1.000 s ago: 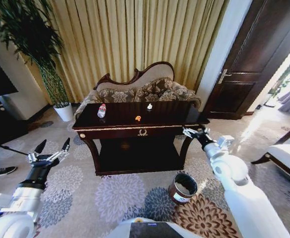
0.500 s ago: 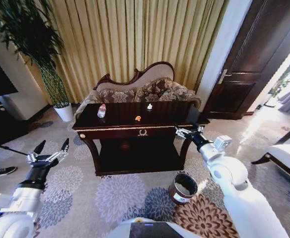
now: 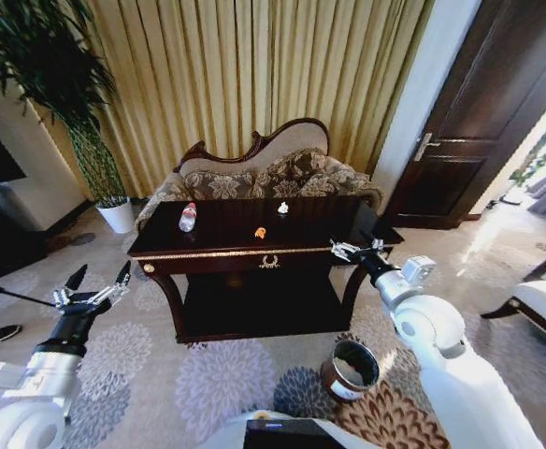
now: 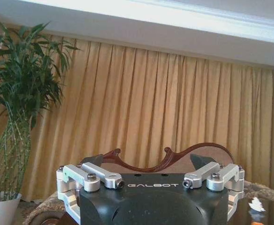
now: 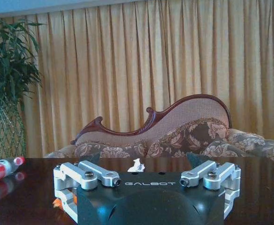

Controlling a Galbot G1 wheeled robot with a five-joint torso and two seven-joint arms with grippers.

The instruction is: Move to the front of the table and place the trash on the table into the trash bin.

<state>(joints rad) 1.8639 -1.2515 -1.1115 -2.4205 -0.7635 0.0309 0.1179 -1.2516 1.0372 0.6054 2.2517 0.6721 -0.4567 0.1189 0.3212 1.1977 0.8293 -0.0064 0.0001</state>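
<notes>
well, the table (image 3: pixel 254 245) is the landmark: a dark glossy console with gold trim, a gold wreath emblem on its front, curved legs and a lower shelf, standing on a grey carpet with large flower patterns (image 3: pixel 226 374). far to the table's left a tall leafy plant (image 3: pixel 53 84) rises from a white pot (image 3: pixel 118 214) by the wall. nearer the robot on that side, the left gripper (image 3: pixel 95 285) hangs above the carpet, well apart from the table, its two dark fingers spread wide and grasping nothing.

on the table's left end lies a clear plastic bottle (image 3: pixel 188 217) with a red cap and white label. toward the table's middle sits a small orange scrap (image 3: pixel 260 232), and just behind it, nearer the back edge, a small white scrap (image 3: pixel 281 208). behind the table stands a patterned sofa (image 3: pixel 264 173) with a carved wooden back, and behind that gold curtains (image 3: pixel 254 75) cover the wall.

at the table's right front corner the right gripper (image 3: pixel 353 249) hovers well above the height of the tabletop, fingers parted and empty; its wrist view looks across the glossy top at the bottle, the white scrap and the sofa. on the carpet in front of the table's right leg, between that leg and the robot, the trash bin (image 3: pixel 351 369) stands upright, a dark brown cylinder with a shiny rim and a white label. to the table's right a dark wooden door (image 3: pixel 479 112) stands beside a bright opening.
</notes>
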